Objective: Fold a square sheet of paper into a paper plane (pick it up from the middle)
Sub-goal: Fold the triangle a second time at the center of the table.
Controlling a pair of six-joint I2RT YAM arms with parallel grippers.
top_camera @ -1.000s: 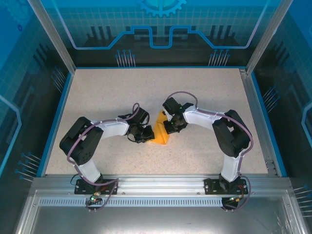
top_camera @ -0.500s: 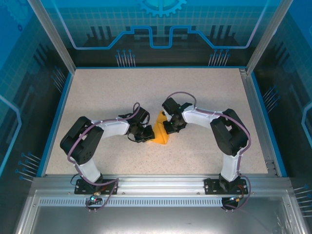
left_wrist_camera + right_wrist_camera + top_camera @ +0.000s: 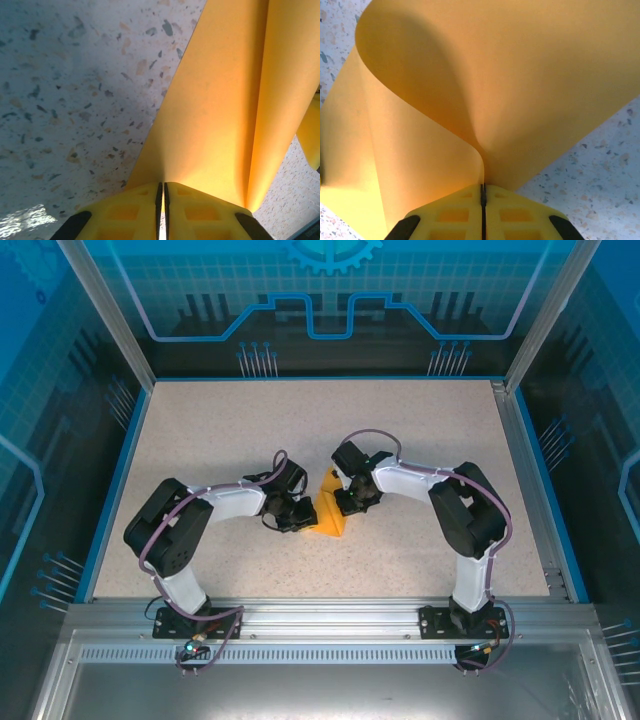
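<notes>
The square sheet of paper is orange-yellow, bent and creased, and stands up off the table's middle between the two grippers. My left gripper is slightly open at its left edge. In the left wrist view the yellow fingers stand slightly apart at the sheet, which fans upward with a long crease at the right. My right gripper is shut on the sheet's right side. In the right wrist view the paper curls over in a loop above the closed gripper. A paper plane is out of view.
The speckled tabletop stretches open all round the arms. A blue rim and metal frame posts bound its sides. The aluminium rail carrying both bases runs along the near edge.
The right arm's elbow has drifted slightly to the left. Both grippers and the paper look the same.
</notes>
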